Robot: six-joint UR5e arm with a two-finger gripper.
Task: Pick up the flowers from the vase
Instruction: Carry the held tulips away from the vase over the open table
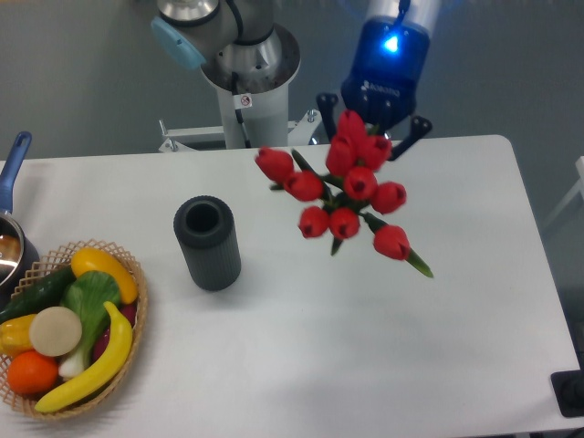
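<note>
A wicker basket (pixel 137 310) sits at the table's (pixel 383 365) eight o'clock corner, filled with a yellow banana (pixel 96 365), an orange (pixel 33 371), a cucumber (pixel 36 294) and other produce. At nine o'clock, a pot (pixel 9 246) with a blue handle pokes in from the edge. The vase (pixel 208 243) stands upright at ten o'clock of centre, its round mouth holding nothing visible. The flowers (pixel 347 196) hang in the air at one o'clock, well apart from the vase, clamped by the gripper (pixel 376 128), with nothing between them and the tabletop.
</note>
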